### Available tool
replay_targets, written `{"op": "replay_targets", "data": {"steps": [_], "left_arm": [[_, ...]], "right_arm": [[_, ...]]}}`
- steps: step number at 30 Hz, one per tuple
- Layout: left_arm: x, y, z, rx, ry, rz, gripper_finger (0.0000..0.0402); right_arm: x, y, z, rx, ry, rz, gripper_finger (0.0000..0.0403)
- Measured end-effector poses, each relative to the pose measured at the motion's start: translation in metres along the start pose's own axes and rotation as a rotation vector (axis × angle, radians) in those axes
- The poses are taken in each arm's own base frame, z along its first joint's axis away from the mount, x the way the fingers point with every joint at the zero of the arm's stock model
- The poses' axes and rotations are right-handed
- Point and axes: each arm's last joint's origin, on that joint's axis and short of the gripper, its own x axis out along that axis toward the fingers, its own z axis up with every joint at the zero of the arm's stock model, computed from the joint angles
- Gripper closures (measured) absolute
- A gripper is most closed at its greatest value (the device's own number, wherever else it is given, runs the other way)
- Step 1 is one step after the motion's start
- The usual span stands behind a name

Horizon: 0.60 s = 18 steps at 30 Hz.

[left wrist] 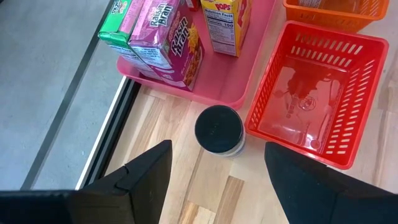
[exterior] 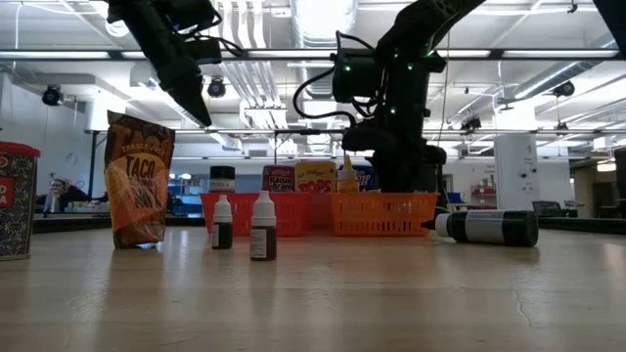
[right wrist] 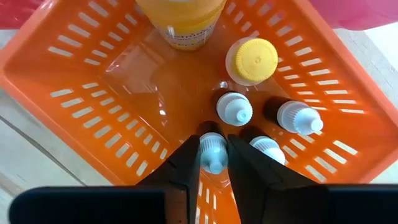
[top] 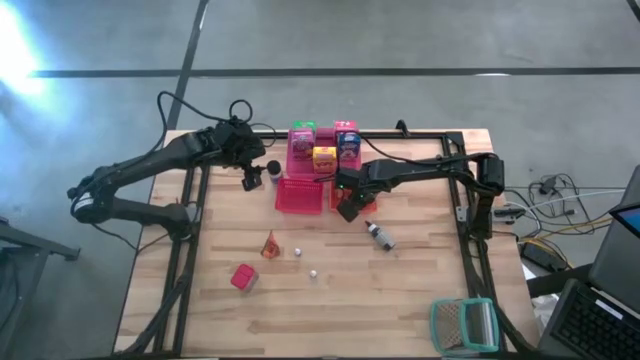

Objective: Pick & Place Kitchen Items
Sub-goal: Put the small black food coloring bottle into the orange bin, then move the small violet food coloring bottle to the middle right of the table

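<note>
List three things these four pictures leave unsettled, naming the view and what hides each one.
1. High view: contents of the orange basket, covered by the right gripper.
2. Right wrist view: whether the white-capped bottle between the fingers is gripped or freed; the fingers cover its body.
3. Left wrist view: label on the dark-lidded jar under the open left gripper; only its lid faces the camera.

Left arm: reaches in from the left edge, elbow bent, wrist over the far left part of the surface.
Left pincer (top: 251, 176): hangs above the surface, fingers (left wrist: 147, 172) spread wide, gripping nothing.
Right arm: folded back from the right edge, forearm running leftward to the middle.
Right pincer (right wrist: 213, 154): points down, fingers (right wrist: 184, 163) drawn close on a small white-capped bottle (right wrist: 212, 151).
</note>
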Motion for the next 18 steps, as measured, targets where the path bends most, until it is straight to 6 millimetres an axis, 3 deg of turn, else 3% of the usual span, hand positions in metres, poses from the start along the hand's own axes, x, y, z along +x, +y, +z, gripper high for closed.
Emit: {"op": "replay_targets", "data": {"steps": [18], "left_arm": [[-0.0002,0.0000,0.0001,0.000,-0.001,0.000,0.0140]], "right_arm": [[-0.0017,-0.0018,-0.0026,-0.006,0.009,-0.004,0.0270]]}}
